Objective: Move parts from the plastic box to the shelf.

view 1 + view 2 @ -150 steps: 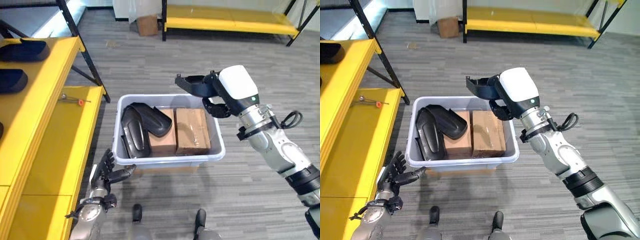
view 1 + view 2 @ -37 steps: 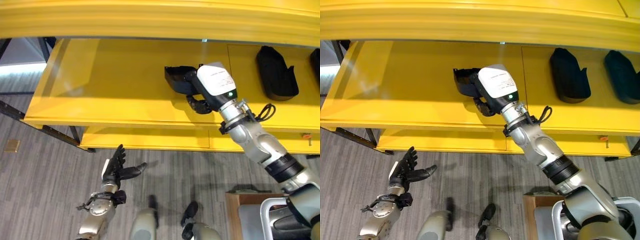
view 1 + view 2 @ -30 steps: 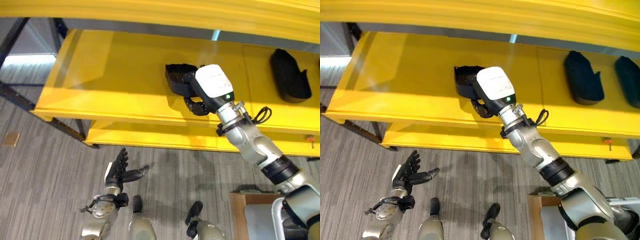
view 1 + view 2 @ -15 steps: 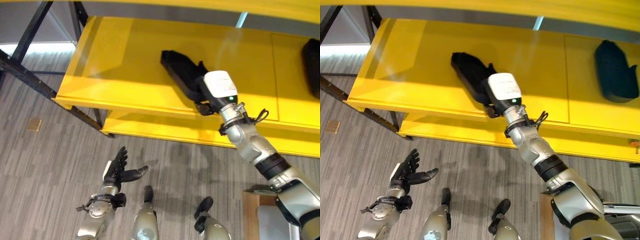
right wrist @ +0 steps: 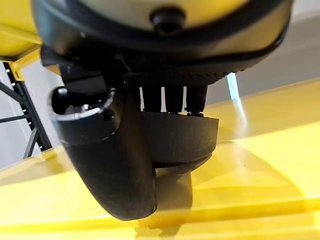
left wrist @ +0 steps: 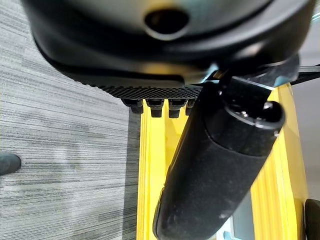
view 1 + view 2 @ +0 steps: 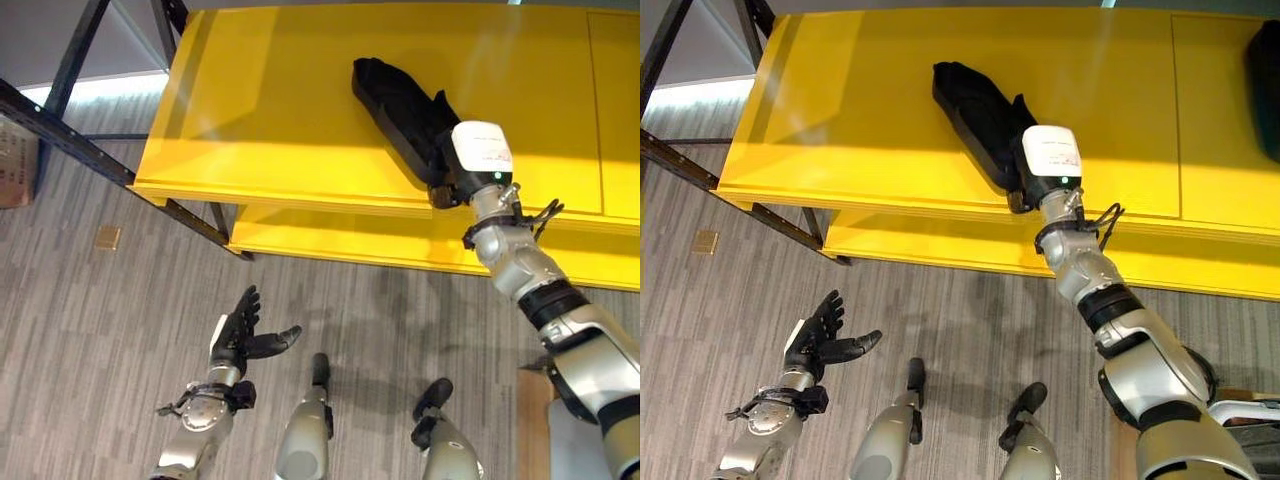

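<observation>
Yellow metal shelf point(image 7: 260, 120) with black steel frame legs, standing on grey striped carpet floor point(image 7: 90, 330); taken as the landmark for all entries. Black moulded plastic part point(image 7: 395, 115), long and shell-shaped: held just above the shelf's broad upper board, set diagonally, its near end close to the shelf's front edge, its far end reaching toward the back of the board. Right hand point(image 7: 447, 170), dark with a white-capped back: at the shelf's front edge, on the near end of the part; in the right wrist view the fingers point(image 5: 172, 100) and thumb are curled round the part's dark rim, gripping it clear of the shelf board. Left hand point(image 7: 238, 332): low over the carpet in front of the shelf, well apart from it, fingers spread and straight, thumb out to the side, holding nothing. Second dark part point(image 7: 1265, 85): on the same board, at the right end.
</observation>
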